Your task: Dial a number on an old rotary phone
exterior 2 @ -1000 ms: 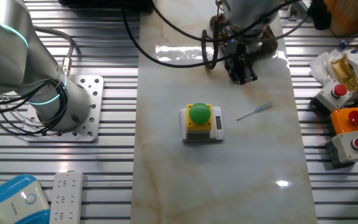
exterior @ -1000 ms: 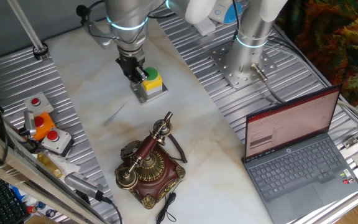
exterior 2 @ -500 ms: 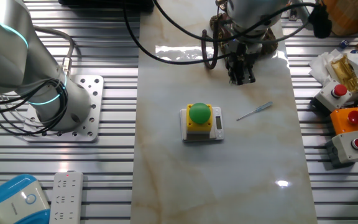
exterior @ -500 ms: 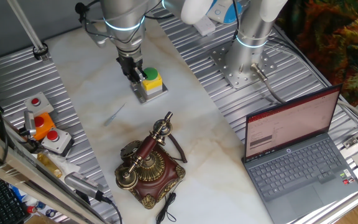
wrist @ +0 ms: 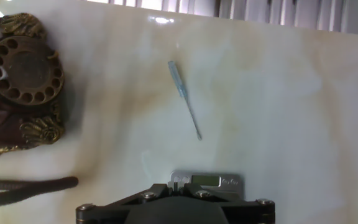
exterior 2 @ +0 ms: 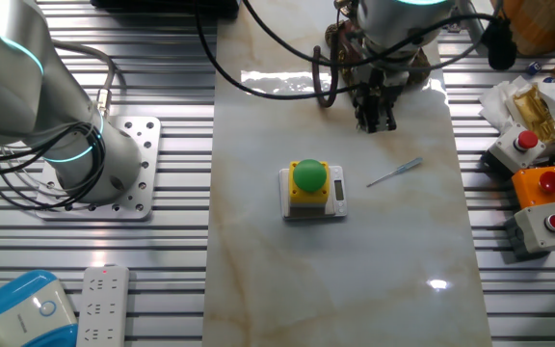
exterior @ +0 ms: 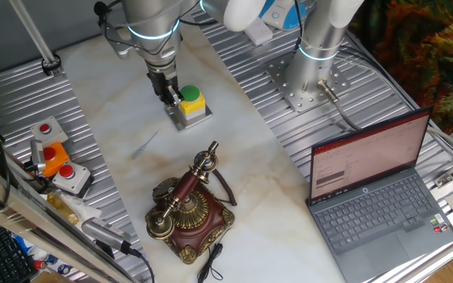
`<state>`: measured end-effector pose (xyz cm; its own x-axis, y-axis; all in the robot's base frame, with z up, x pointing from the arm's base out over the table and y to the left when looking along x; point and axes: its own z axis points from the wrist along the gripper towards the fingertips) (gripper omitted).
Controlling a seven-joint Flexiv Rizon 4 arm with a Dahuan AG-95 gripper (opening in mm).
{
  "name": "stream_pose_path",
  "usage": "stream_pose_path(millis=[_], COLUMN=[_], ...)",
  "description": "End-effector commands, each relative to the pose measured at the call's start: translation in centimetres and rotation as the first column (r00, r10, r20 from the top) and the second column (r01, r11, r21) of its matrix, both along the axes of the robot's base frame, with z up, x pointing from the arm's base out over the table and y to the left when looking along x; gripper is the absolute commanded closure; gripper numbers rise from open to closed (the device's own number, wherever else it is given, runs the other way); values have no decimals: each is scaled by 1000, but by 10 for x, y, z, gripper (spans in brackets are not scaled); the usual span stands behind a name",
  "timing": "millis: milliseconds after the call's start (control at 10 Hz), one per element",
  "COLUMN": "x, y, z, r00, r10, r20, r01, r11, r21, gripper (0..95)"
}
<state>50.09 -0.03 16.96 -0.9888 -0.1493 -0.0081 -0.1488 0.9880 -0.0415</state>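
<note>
The old rotary phone (exterior: 187,208) stands on the marble table near its front, red-brown base with brass trim and the handset on its cradle. In the hand view its brass dial (wrist: 22,68) shows at the top left. In the other fixed view the phone (exterior 2: 339,40) is mostly hidden behind the arm. My gripper (exterior: 166,93) hangs above the table just left of the yellow box with a green button (exterior: 190,103), far from the phone. Its fingers look closed together and hold nothing. The gripper also shows in the other fixed view (exterior 2: 376,120) and the hand view (wrist: 178,184).
A thin blue-handled tool (exterior: 144,145) lies on the marble between the gripper and the phone, and shows in the hand view (wrist: 184,96). Grey boxes with red buttons (exterior: 57,161) sit at the left. An open laptop (exterior: 376,196) stands at the right. The arm's base (exterior: 313,79) is at the back.
The gripper has turned slightly in place beside the yellow button box. Nothing else has moved.
</note>
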Motion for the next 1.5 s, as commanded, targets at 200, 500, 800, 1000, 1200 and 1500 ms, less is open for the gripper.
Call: stream_pose_path(millis=[200,500,800,1000,1200,1500], x=[-1,-1,-1,-1,1,7], y=[0,0,0,-1,-3,-5], z=[-1,-1,-1,-3,-11,-15], r00=[1000,1000,1000,1000,1000,999], r10=[16,12,8,-12,-26,-46], r20=[-14,-15,-18,-4,0,1], r01=[-16,-12,-8,12,26,46], r11=[1000,1000,1000,1000,1000,999], r21=[-16,-14,-20,-15,-13,-2], gripper=[950,760,760,950,950,950])
